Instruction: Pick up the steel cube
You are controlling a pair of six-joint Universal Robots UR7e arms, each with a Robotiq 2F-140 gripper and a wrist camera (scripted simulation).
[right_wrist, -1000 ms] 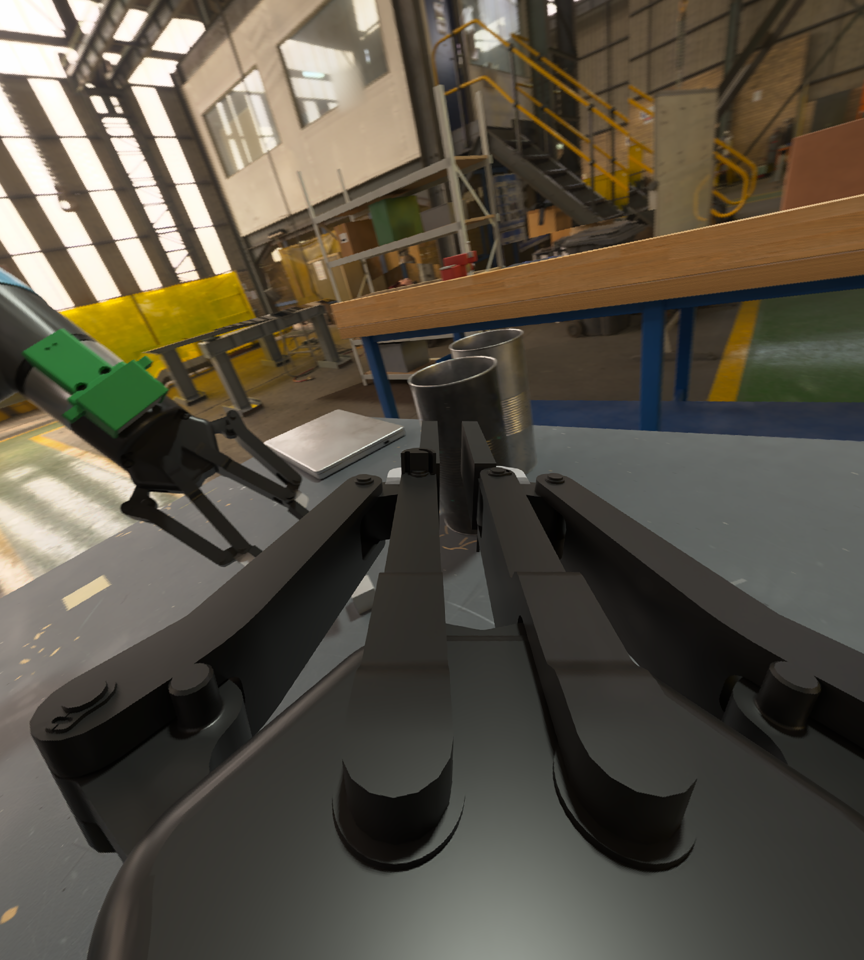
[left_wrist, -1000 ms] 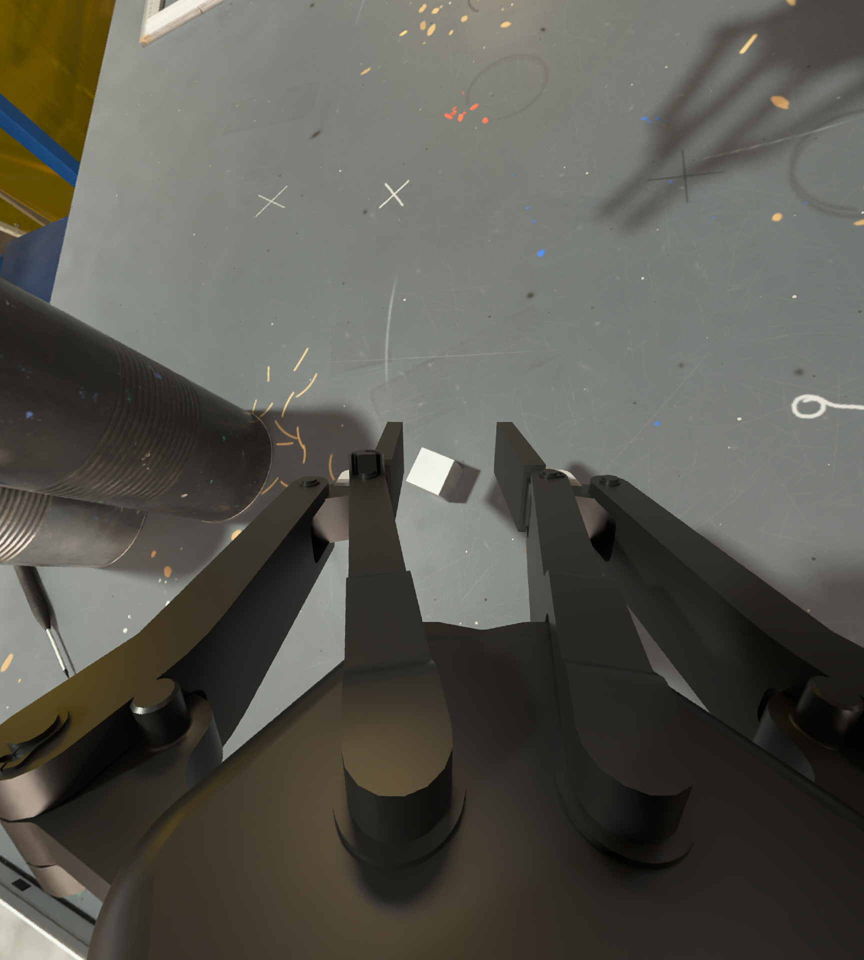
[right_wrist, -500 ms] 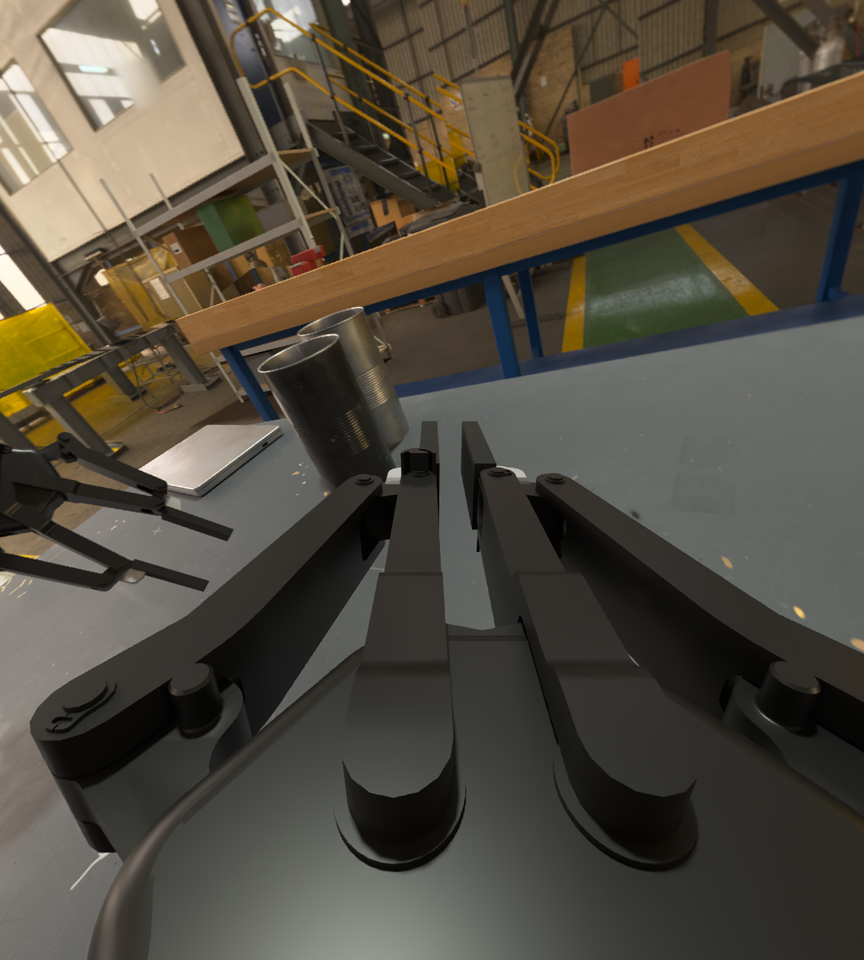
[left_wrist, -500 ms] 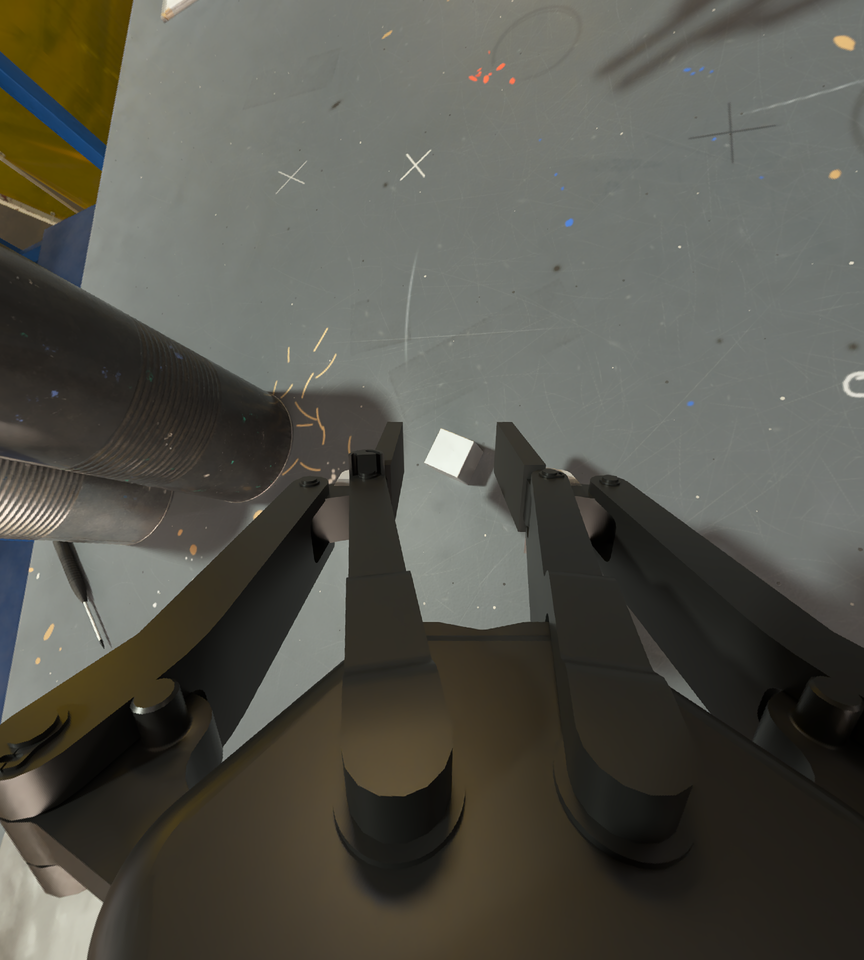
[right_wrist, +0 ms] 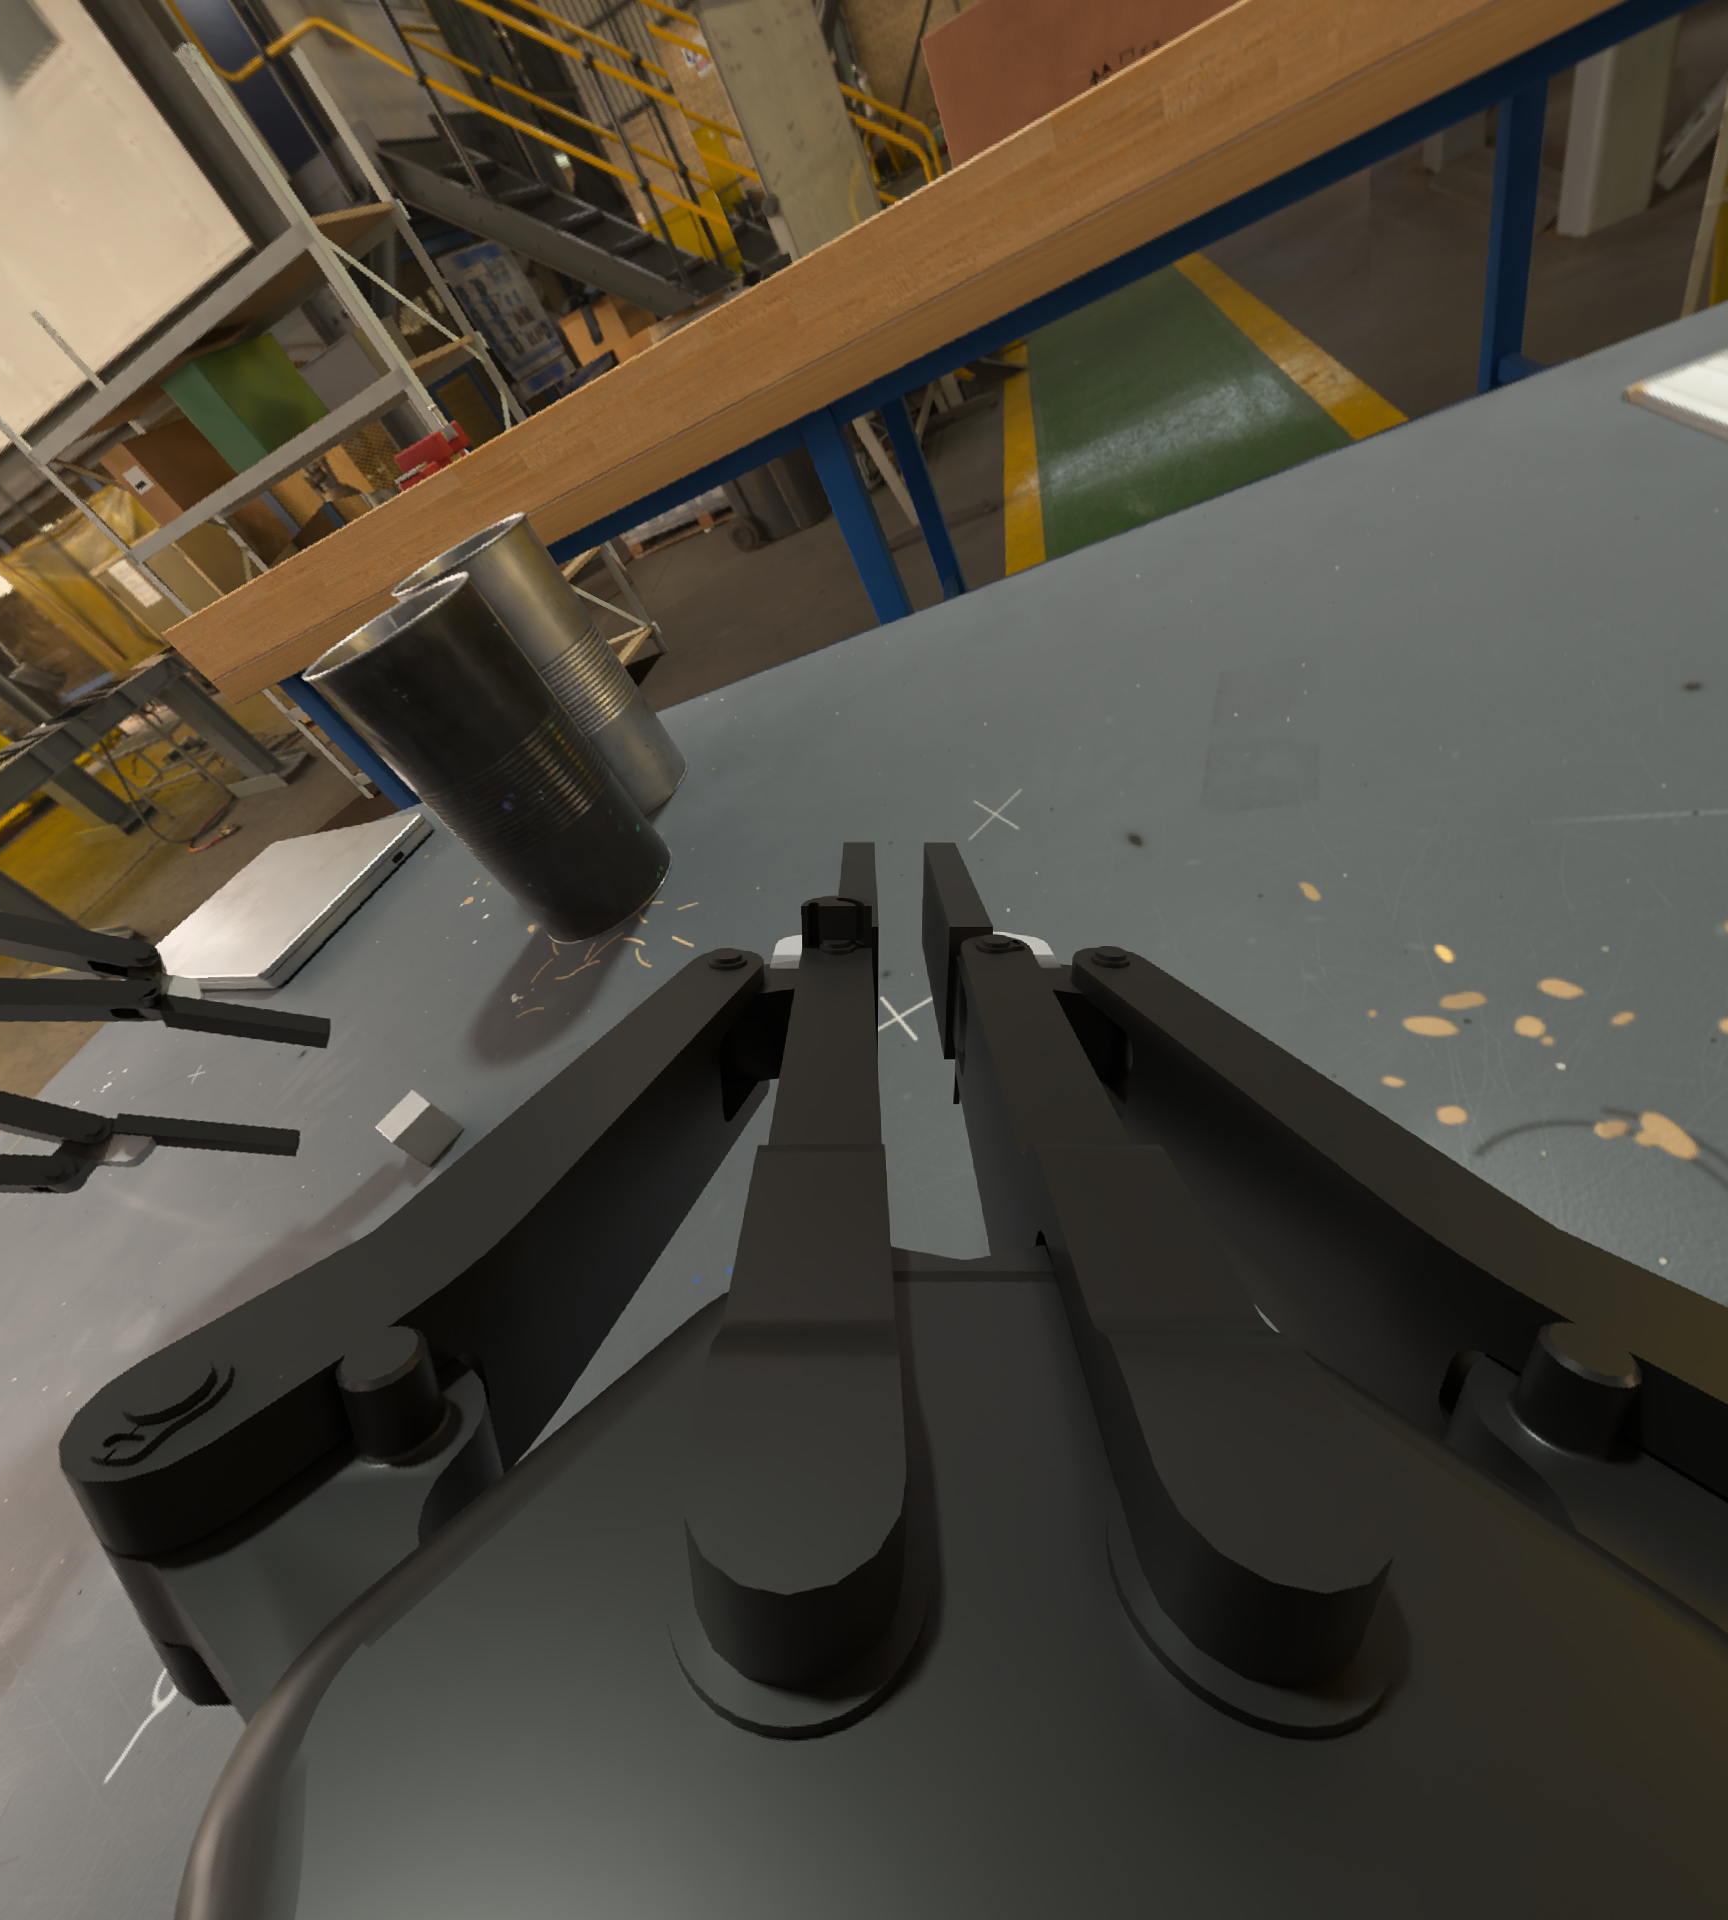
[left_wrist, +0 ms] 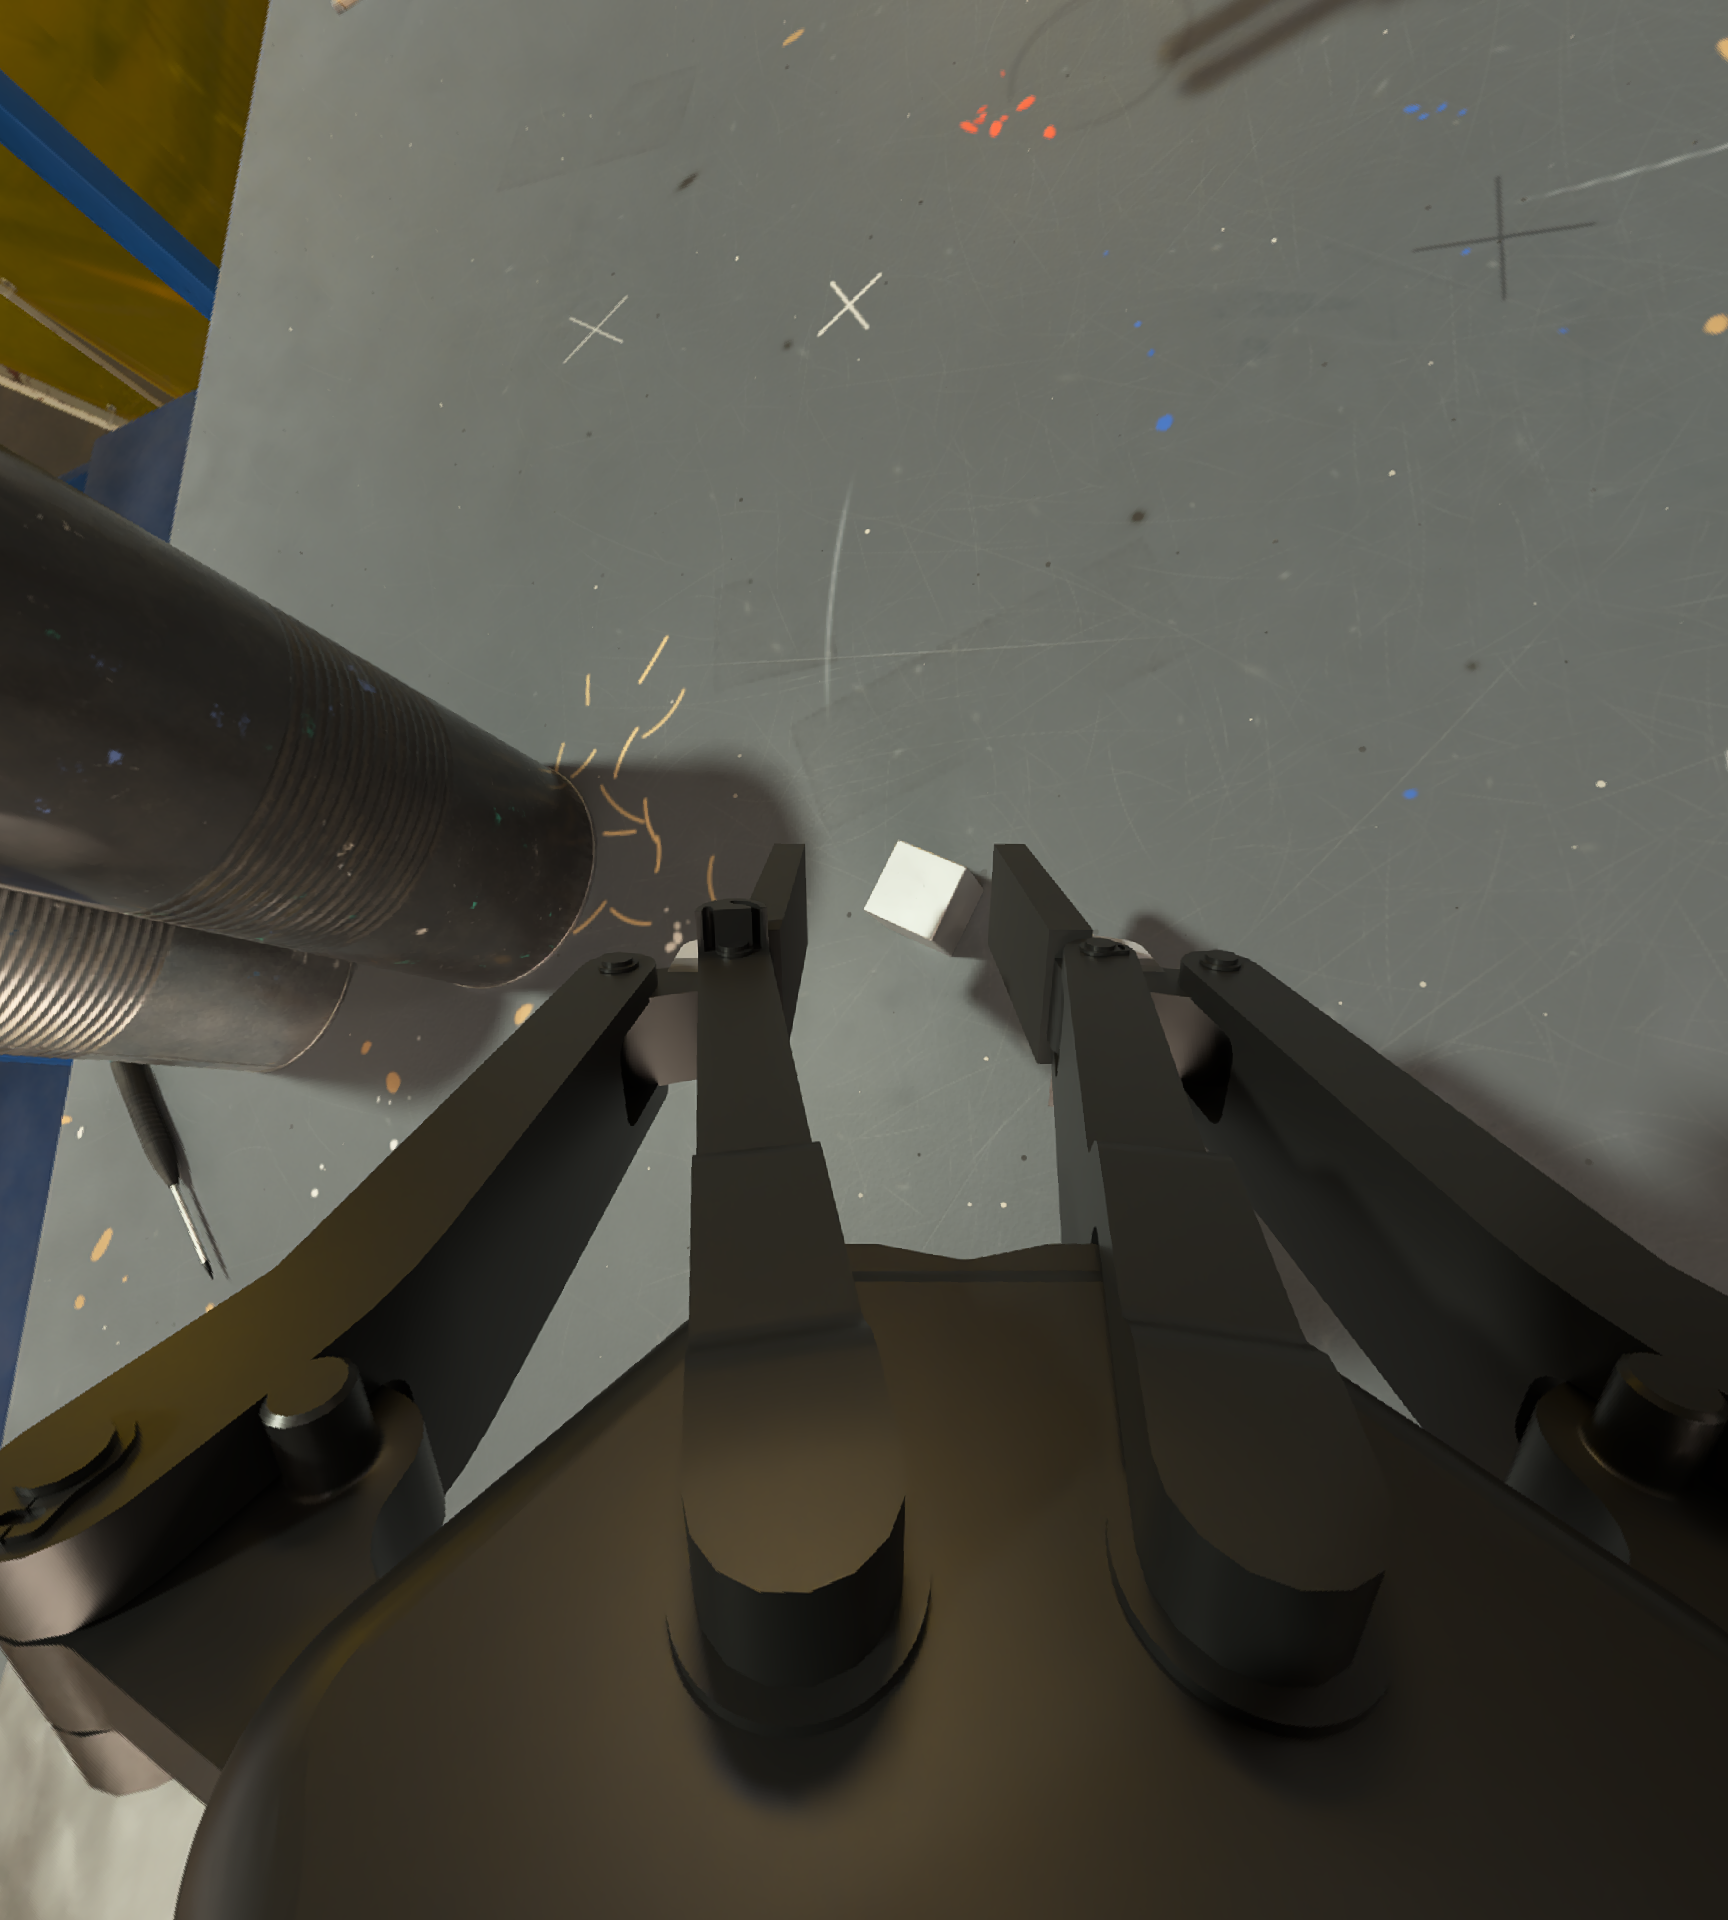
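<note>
Two steel cups (right_wrist: 527,748) are seen, interiors partly visible. The steel cube (left_wrist: 917,890) lies just beyond the fingertips of the open, empty left hand (left_wrist: 896,894); the right hand (right_wrist: 899,883) is nearly closed, empty.

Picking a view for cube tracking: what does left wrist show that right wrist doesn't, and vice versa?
Left wrist only: a dark pointed scribe-like tool lying on the table by the tins, a red paint speckle, and the steel cube seen in line between the left gripper jaws, which stand open.

Right wrist only: a flat grey plate left of the tins, the wooden bench, and the right gripper with jaws nearly together, holding nothing.

Both: the cube, the two metal tins, the left gripper, the grey table with chalk crosses.
</note>
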